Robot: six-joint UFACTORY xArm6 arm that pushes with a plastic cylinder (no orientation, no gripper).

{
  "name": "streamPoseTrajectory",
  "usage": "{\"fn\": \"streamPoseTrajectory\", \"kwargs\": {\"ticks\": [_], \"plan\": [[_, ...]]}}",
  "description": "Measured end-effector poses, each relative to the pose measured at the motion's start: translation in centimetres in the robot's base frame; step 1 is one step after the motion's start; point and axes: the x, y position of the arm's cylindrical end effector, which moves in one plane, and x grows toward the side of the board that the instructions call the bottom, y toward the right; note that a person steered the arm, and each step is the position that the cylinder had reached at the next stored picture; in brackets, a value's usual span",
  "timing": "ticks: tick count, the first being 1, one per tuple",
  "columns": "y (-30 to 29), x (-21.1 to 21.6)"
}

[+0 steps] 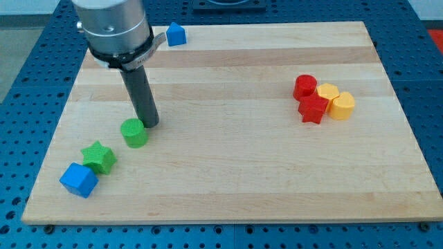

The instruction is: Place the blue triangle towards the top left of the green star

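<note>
Camera view, my tip (150, 124) touching green cylinder (134, 133), green star (99, 157) in front, blue triangle (176, 34) far off.

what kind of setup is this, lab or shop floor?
Likely a robotics lab bench: a wooden board sits on a blue perforated table, with small coloured blocks like the green star and blue triangle. My tip rests beside the green cylinder.

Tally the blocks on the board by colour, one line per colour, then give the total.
Blue: 2, the blue triangle at the view's top and the blue cube at bottom left.
Green: 2, the green star and the green cylinder, with my tip just to its right.
Red: 2, the red cylinder and the red star.
Yellow: 2, the yellow blocks and.
Total: 8
</note>
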Motion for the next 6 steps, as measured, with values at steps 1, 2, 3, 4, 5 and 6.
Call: {"fn": "streamPoseTrajectory", "kwargs": {"ticks": [1, 2, 3, 4, 5, 6], "plan": [[-0.6, 0.7], [-0.6, 1.9], [2.2, -2.3], [9.1, -10.1], [12.2, -20.1], [9.4, -26.7]]}}
